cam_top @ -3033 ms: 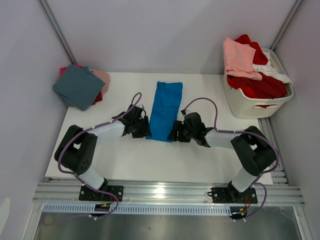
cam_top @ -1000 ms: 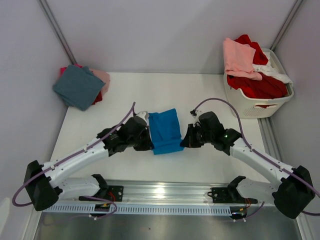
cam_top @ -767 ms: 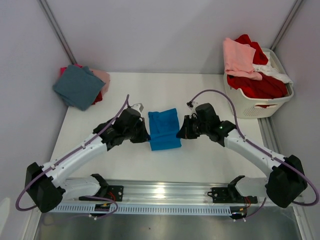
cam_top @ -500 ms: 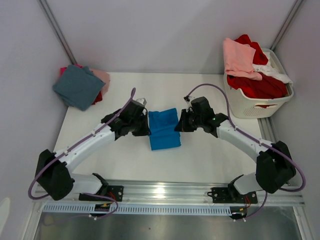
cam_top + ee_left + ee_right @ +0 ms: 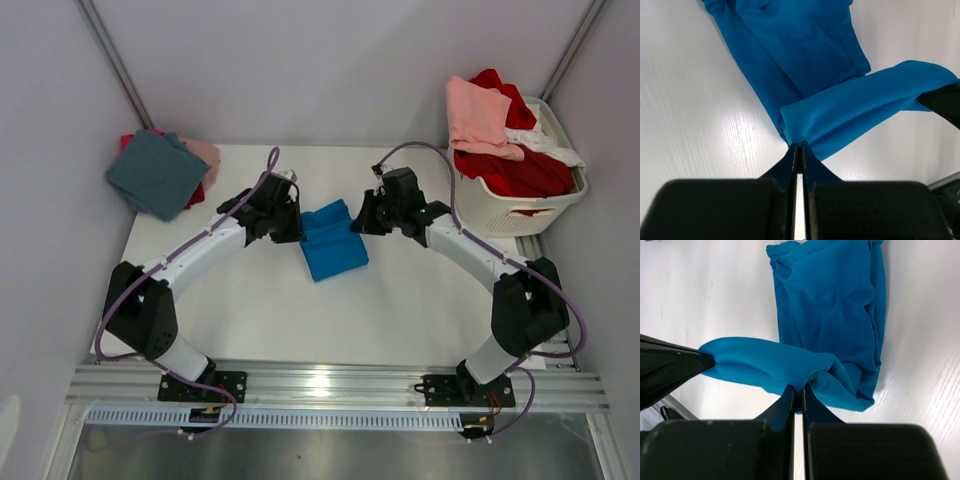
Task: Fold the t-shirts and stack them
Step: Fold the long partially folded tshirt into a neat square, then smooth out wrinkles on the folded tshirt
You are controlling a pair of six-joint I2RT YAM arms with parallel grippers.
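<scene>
A bright blue t-shirt (image 5: 333, 242) lies folded in the middle of the white table, its near edge lifted between the two arms. My left gripper (image 5: 297, 226) is shut on that edge's left corner (image 5: 790, 131). My right gripper (image 5: 358, 222) is shut on its right corner (image 5: 812, 371). The lifted strip (image 5: 870, 97) spans from one gripper to the other above the lower layer (image 5: 835, 305). A dusty teal t-shirt (image 5: 157, 172) tops a stack of folded t-shirts at the far left corner, with pale pink (image 5: 203, 152) and red under it.
A white slatted laundry basket (image 5: 505, 212) stands at the far right, holding a red t-shirt (image 5: 515, 172), a pale pink one (image 5: 477, 115) and a white one (image 5: 552, 145). Grey walls close the table's back and sides.
Both grippers have carried the near end of the blue t-shirt up and away toward the far end, folding it in half. The arms have stretched forward.
</scene>
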